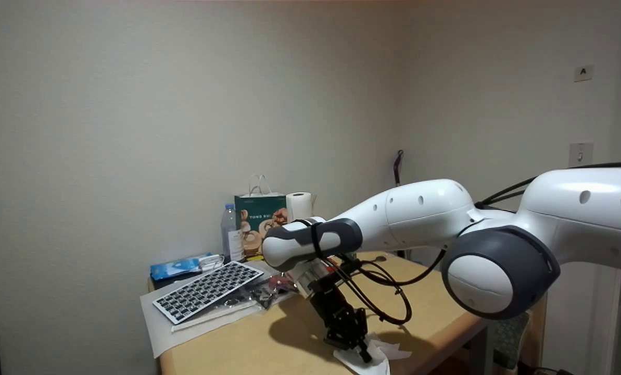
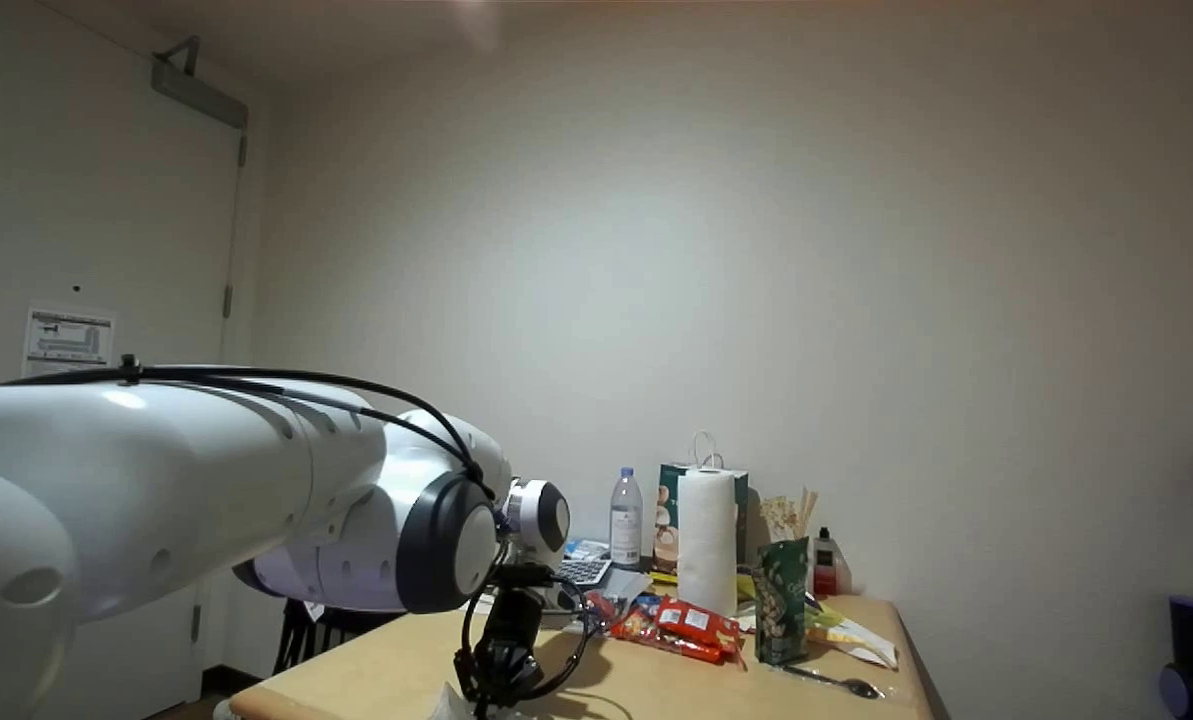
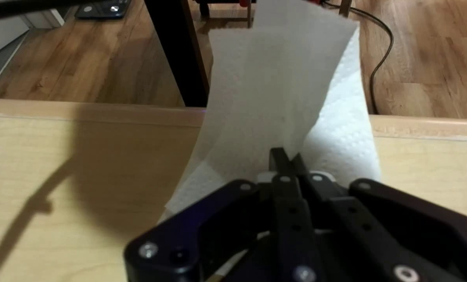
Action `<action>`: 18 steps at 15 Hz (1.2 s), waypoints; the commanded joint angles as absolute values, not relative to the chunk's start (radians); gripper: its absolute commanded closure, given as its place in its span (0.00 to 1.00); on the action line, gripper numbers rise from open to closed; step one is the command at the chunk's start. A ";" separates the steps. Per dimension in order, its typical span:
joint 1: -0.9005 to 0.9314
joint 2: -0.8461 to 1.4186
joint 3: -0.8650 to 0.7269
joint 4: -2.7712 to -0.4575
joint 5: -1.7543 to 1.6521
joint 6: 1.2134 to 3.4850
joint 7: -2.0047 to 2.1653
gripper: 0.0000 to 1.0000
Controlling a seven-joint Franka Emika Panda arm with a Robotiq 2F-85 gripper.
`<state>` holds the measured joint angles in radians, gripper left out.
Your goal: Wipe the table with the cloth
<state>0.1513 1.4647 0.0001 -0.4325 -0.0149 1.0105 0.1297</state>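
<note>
Paper towel: the white paper towel [image 3: 237, 129] serves as the cloth; it lies creased beneath the gripper [image 3: 288, 156], by the near edge of the table [image 3: 425, 160], one flap showing against the floor [image 3: 433, 51] beyond
Jaws: together, clamped on a gathered fold of the sheet; the rest of it spreads loose around them
Pinched fold: a small grip on thin paper; a hard or jerky pull would probably tear it at the tips or let it slip out
Flap at the edge: I cannot tell from the wrist view whether it overhangs or stands up off the surface; if it overhangs, a stroke could drag it along the rim and rip it, or leave that part wiping nothing
Fingertips: in an exterior view the fingertips [image 1: 365, 354] point steeply down, close to the tabletop; too much downward force would likely scrape the wood; too little would let the towel skim
Loose corners: they may roll under and bunch, since only the fold is held; the wiped strip would then be narrow
Clutter: a sweep carried too far in could strike the keyboard [image 1: 207, 291], the red packets [image 2: 671, 630] or the spoon [image 2: 861, 688]
Cables: the cables [image 1: 400, 284] loop low beside the gripper; a wide turn might snag them on that clutter
</note>
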 commanded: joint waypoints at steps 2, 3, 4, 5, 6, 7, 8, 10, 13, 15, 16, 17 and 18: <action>0.005 1.464 0.005 -0.488 0.057 1.057 0.221 1.00; -0.029 1.464 0.006 -0.495 0.069 1.063 0.227 1.00; -0.065 1.464 0.009 -0.499 0.085 1.075 0.232 1.00; -0.098 1.464 0.014 -0.501 0.107 1.080 0.241 1.00; -0.127 1.464 0.023 -0.499 0.137 1.086 0.257 1.00; -0.149 1.464 0.034 -0.496 0.169 1.097 0.281 1.00; -0.169 1.464 0.045 -0.495 0.202 1.116 0.306 1.00; -0.189 1.464 0.066 -0.487 0.264 1.168 0.363 1.00; -0.150 1.482 0.072 -0.440 0.276 1.201 0.390 1.00; -0.109 1.484 0.067 -0.424 0.258 1.225 0.410 1.00; -0.089 1.484 0.065 -0.417 0.252 1.233 0.421 1.00; -0.065 1.481 0.063 -0.417 0.246 1.242 0.431 1.00; -0.042 1.482 0.062 -0.414 0.242 1.248 0.444 1.00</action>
<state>-0.1004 1.4613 0.0648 -0.4181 0.2600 1.1764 0.3983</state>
